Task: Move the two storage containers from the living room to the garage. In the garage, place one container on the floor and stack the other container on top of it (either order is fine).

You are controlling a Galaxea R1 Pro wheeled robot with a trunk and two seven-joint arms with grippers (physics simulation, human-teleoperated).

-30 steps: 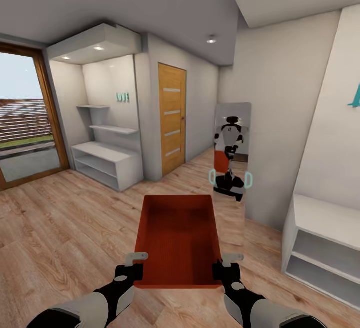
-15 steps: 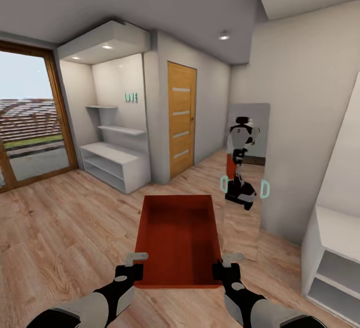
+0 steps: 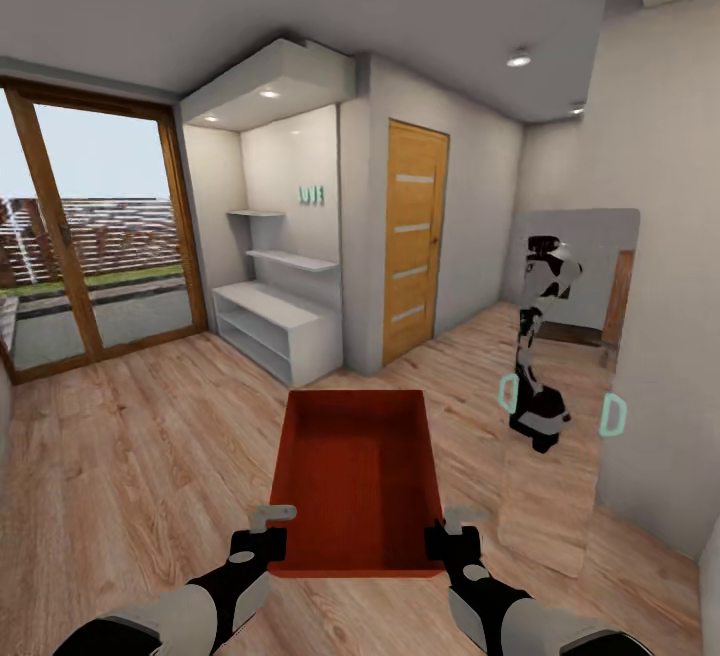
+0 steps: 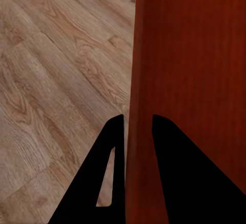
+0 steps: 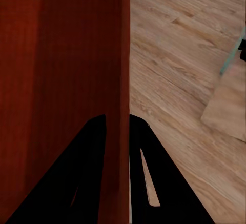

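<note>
I carry one orange-red storage container [image 3: 355, 471] in front of me, above light wood plank flooring. My left gripper [image 3: 268, 540] is shut on its left wall near the front corner, and the left wrist view shows the dark fingers [image 4: 110, 172] clamped either side of that wall [image 4: 138, 106]. At the right front corner my right gripper [image 3: 445, 540] pinches the right wall in the same way, the wall [image 5: 124, 60] running between its fingers [image 5: 92, 167]. The bin is empty inside.
A tall mirror [image 3: 570, 376] leans on the right wall and reflects the robot. Ahead stand a wooden door [image 3: 412, 241], white shelving [image 3: 275, 326] in an alcove, and wood-framed glass doors [image 3: 95, 236] at the left. Open plank floor [image 3: 140, 456] lies to the left.
The whole view has swung leftward: door, shelving and mirror shifted right in the picture, and more of the glass doors shows. Both grippers and the container hold the same pose.
</note>
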